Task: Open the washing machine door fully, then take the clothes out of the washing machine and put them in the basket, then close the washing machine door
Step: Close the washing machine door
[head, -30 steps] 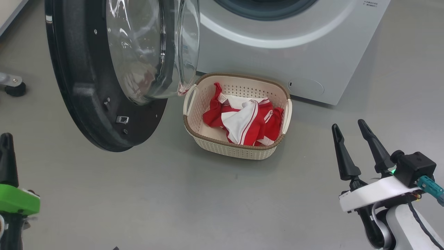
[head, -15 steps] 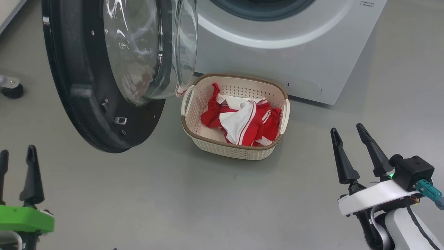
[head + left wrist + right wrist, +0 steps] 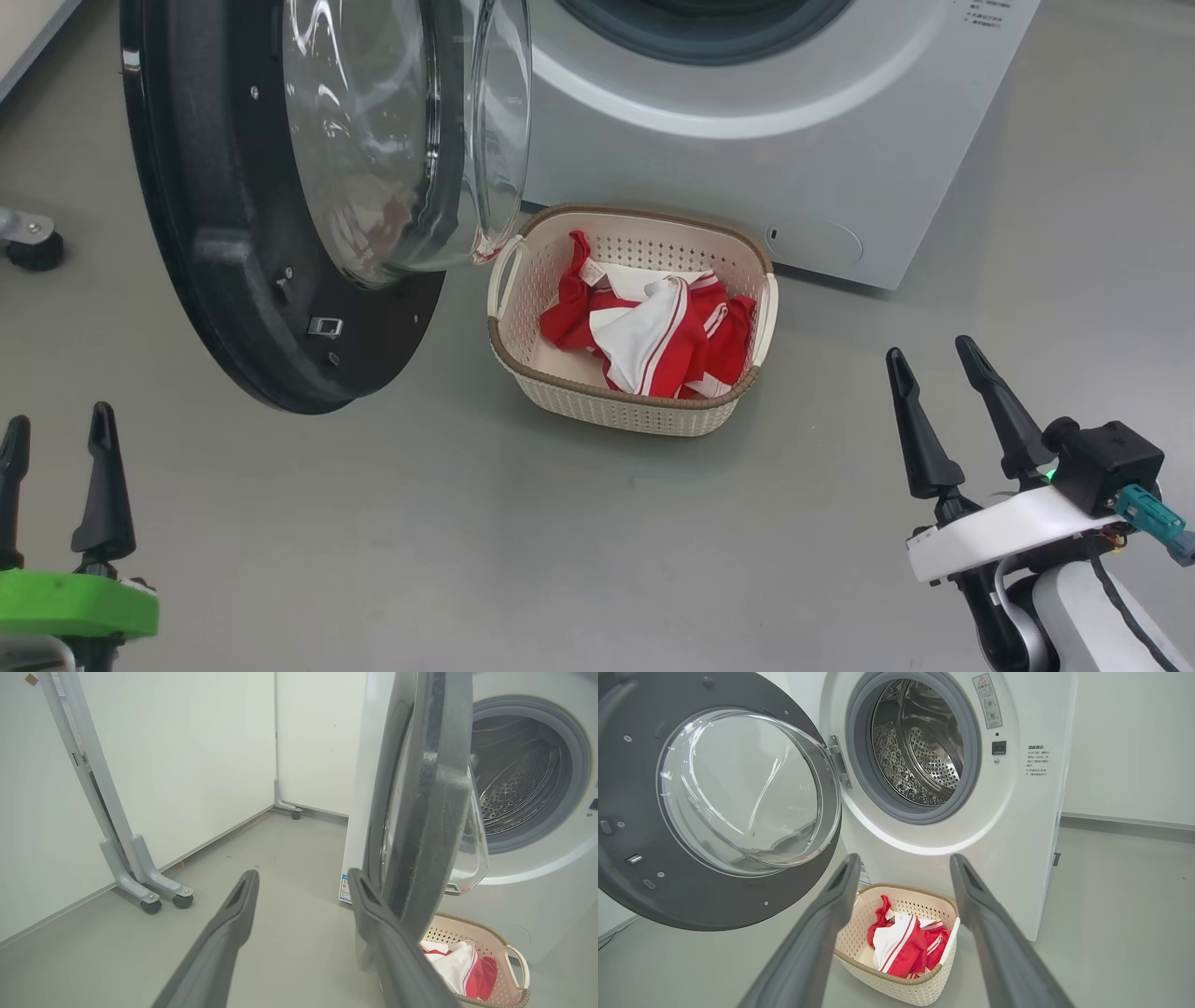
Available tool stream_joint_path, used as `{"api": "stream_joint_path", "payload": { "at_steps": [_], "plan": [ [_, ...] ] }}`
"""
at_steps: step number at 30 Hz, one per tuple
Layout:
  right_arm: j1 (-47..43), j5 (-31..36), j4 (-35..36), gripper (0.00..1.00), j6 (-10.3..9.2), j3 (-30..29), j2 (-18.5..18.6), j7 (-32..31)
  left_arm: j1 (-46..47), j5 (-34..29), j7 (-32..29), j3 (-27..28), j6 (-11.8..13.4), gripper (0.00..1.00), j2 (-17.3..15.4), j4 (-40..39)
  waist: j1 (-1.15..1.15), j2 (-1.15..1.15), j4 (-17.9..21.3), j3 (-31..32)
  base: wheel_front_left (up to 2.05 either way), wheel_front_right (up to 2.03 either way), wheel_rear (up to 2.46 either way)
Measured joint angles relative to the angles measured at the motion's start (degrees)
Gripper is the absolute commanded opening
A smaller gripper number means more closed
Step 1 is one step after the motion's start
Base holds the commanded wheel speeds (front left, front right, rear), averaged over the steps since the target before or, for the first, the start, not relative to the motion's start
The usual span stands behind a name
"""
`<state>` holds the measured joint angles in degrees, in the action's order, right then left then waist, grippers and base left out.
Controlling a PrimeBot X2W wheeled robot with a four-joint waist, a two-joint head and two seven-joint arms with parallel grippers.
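Nearest to us, our left gripper (image 3: pixel 60 418), two long dark fingers on a green mount, stands spread and empty at the lower left. Our right gripper (image 3: pixel 931 348), dark fingers on a white wrist, is likewise parted and holds nothing. Both hang low over the bare grey floor (image 3: pixel 448 541), well apart from everything, which we read as a pause between steps. Beyond them sits the small cream perforated plastic basket (image 3: pixel 644 418) with its brown woven-look rim, set just in front of the machine, presumably so the load has only a short way to travel. The red fabric garments (image 3: pixel 653 336) with white panels and stripe trim lie bunched inside it. Left of the basket, the large round black-rimmed door (image 3: pixel 215 233) with its bulging clear glass bowl stands swung wide, the glass edge close by the basket's handle. Farthest is the big white front-loading washing machine (image 3: pixel 747 159). Its perforated steel drum (image 3: pixel 924 751) looks empty as far as the right wrist view shows. We judge the unloading done and closing the door the step left, and our left gripper seems better placed for that push.
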<state>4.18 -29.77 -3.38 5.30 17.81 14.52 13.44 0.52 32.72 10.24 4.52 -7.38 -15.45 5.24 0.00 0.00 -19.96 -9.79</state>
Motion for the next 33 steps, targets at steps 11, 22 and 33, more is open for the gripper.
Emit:
{"api": "stream_joint_path", "payload": {
  "at_steps": [11, 22, 33],
  "plan": [
    [-0.08, 0.0, 0.0, 1.0, 0.0, 0.35, -0.13, 0.07, -0.22, 0.01, 1.07, -1.19, 0.0, 1.0, -1.36, 1.62, 0.0, 0.0, 0.0, 0.01, 0.0, 0.0, 0.0],
    [-0.09, 0.0, 0.0, 1.0, 0.0, 0.31, -0.13, 0.07, -0.22, 0.04, 2.08, -2.33, 0.0, 1.0, -1.71, 2.68, 0.0, 0.0, -0.11, -0.51, 0.0, 0.0, 0.0],
    [-0.09, 0.0, 0.04, 1.0, -0.01, 0.13, -0.11, 0.08, -0.2, 0.54, 2.72, -3.04, 0.0, 1.0, -1.96, 3.59, 0.0, 0.0, -0.2, -0.86, 0.0, 0.0, 0.0]
  ]
}}
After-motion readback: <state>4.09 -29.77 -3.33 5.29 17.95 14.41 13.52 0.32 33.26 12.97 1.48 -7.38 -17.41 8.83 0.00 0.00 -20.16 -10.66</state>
